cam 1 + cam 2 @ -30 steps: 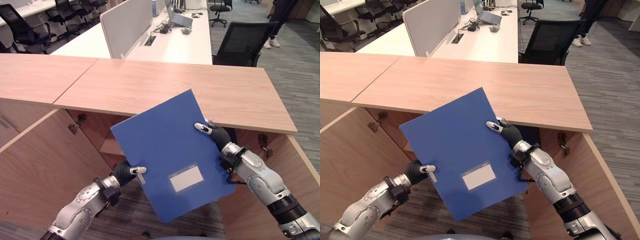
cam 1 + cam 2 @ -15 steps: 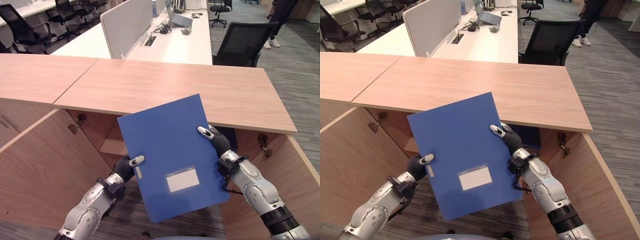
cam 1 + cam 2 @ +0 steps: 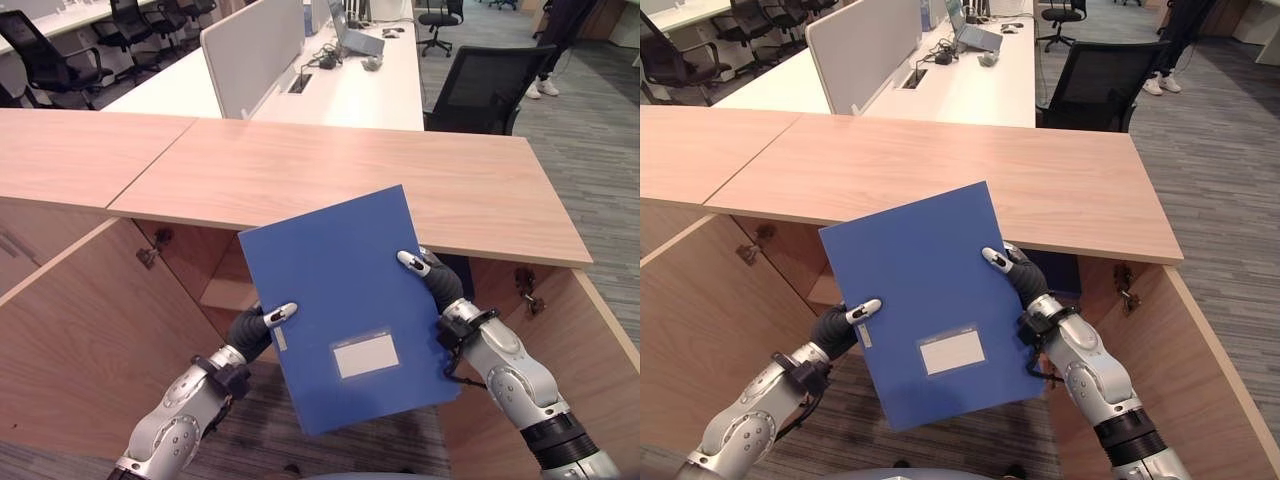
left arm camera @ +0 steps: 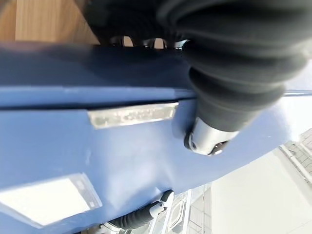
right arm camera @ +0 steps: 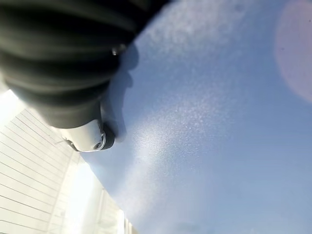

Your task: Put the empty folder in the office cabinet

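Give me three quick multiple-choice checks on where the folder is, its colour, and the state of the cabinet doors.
1. Where is the folder?
A. On the cabinet top
B. Held between both hands in front of the open cabinet
C. On the floor

2. What colour is the folder?
A. Red
B. Green
C. Blue

3. The cabinet doors are:
A. Open
B. Closed
C. Removed

Answers:
1 B: the left hand and right hand each pinch a side edge of the folder, which is in the air.
2 C: its cover is blue with a white label.
3 A: both wooden cabinet doors swing outward, showing the interior.
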